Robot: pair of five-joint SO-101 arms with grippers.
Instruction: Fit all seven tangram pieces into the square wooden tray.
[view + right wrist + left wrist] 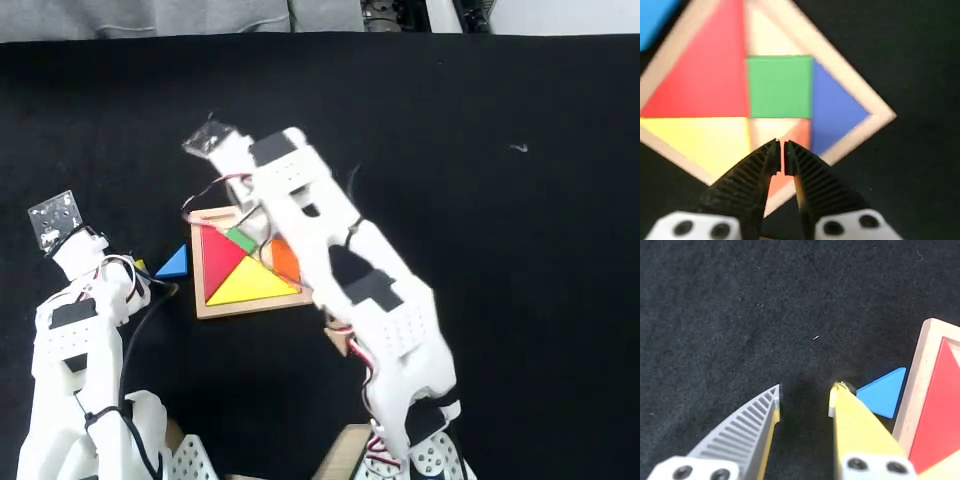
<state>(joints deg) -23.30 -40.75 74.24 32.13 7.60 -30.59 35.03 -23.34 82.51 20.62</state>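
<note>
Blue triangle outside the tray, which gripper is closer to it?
Left. The left gripper is right beside the blue triangle, outside the wooden tray. The right gripper is over the tray's pieces, farther away.

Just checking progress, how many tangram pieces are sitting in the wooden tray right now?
5: red triangle and yellow triangle edge to edge, green square beside the red, dark blue triangle beside the square, orange piece behind the right gripper. Others may be hidden.

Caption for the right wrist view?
Shut hand above wooden tray with red triangle, yellow triangle, green square, blue triangle.
</note>
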